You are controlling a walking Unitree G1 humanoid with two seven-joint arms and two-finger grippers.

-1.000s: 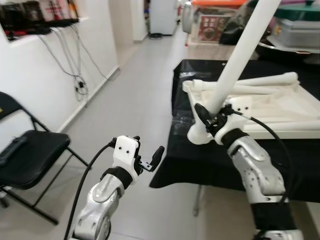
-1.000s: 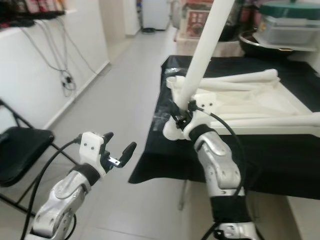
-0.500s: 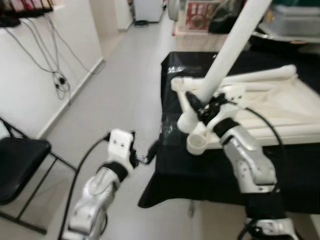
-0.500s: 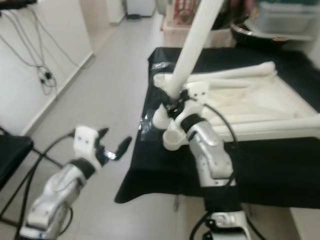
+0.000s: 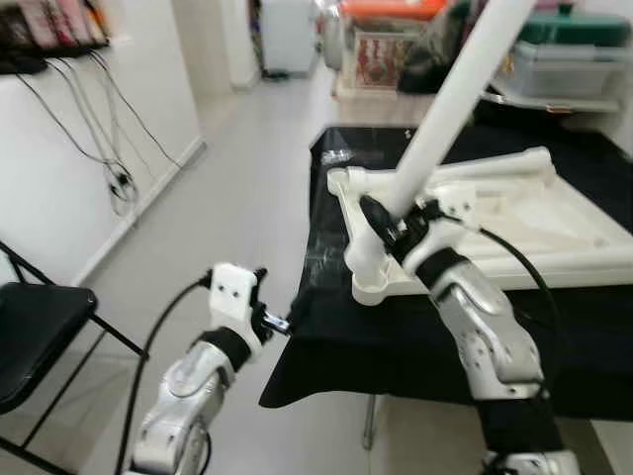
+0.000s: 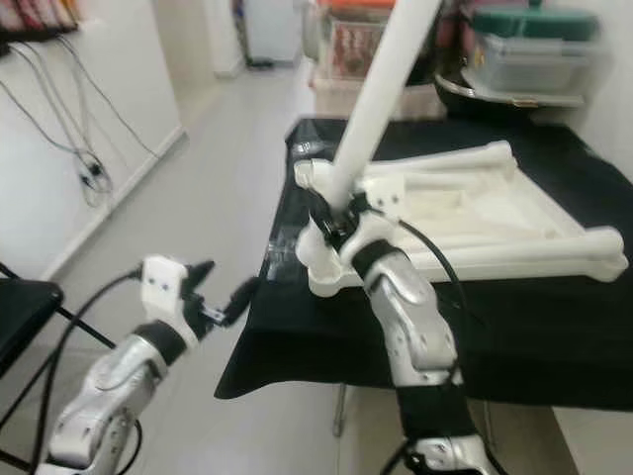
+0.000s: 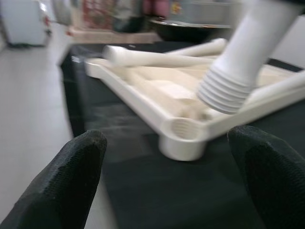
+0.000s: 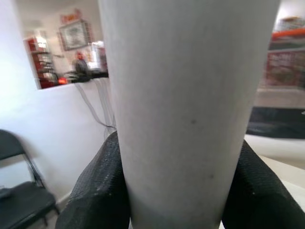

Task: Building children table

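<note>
While the white children's table (image 5: 514,223) lies upside down on the big tabletop (image 5: 584,327) with its black cloth, the robot is working on putting a leg in. The job in hand looks like fitting this leg into the corner hole. The table leg (image 5: 445,109) is long and white, and it leans up and away from the near corner of the table. The right claw (image 5: 391,226) is clamped tight around the low part of the leg, with one black finger on each side of it. In the left wrist view the leg's ridged screw end (image 7: 224,90) hangs just above the corner socket (image 7: 183,131) and is not in it yet. Next, I think the leg must be stood up straighter, set into the hole, and turned so the ridges catch. If it goes in crooked, it may jam. The left claw (image 6: 223,297) holds nothing, its fingers are apart, and it hovers low near the edge of the cloth. Two more legs are not fitted yet and lie flat on the upturned table. Off to the robot's left there is a pale floor (image 5: 247,178), a white wall with hanging cables (image 5: 109,139), and a black folding chair (image 5: 35,327). Boxes and tubs (image 5: 554,59) sit behind the tabletop.
</note>
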